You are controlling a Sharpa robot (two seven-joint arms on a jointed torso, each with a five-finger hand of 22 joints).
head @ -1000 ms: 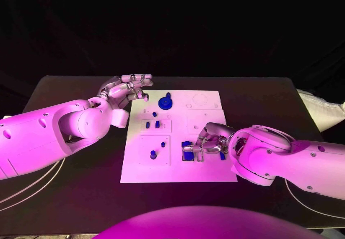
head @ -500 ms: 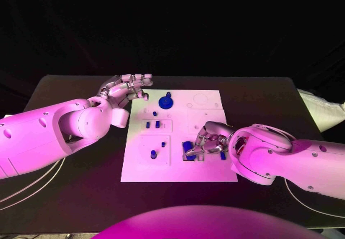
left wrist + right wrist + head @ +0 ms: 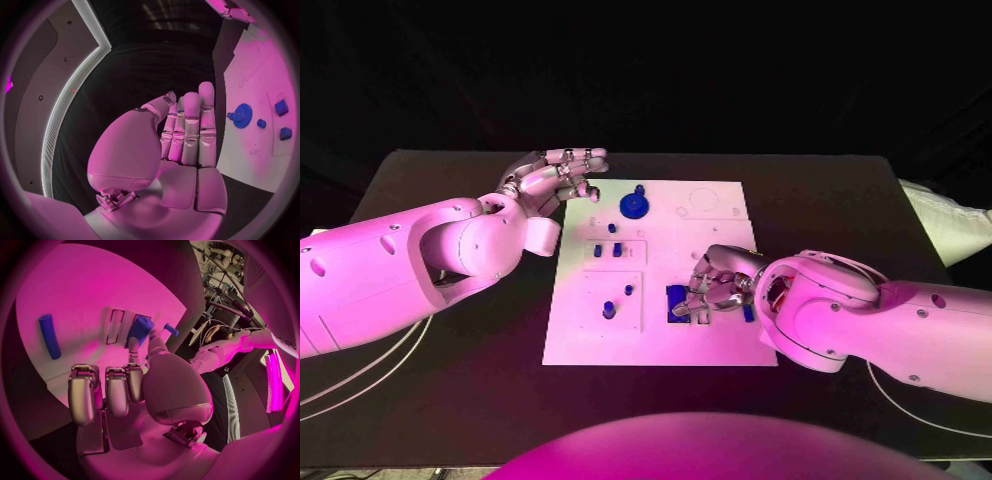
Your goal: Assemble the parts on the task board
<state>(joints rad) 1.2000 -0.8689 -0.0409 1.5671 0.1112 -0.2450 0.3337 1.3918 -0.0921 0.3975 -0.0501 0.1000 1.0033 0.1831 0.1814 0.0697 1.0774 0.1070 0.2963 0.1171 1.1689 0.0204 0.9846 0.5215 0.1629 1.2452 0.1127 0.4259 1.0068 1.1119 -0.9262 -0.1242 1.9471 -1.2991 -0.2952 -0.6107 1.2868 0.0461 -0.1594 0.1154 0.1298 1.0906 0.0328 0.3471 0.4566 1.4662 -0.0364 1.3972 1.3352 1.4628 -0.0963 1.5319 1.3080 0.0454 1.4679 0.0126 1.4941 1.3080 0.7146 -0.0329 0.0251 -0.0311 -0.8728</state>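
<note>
The task board (image 3: 689,340) lies mid-table. The right hand (image 3: 718,285) rests over its near right section, pinching a blue block (image 3: 139,330) in the left slot there; seating it looks like the step in hand, calling for careful alignment. The left hand (image 3: 553,180) hovers empty, fingers straight, beside the board's far left edge near the blue gear (image 3: 633,207).
</note>
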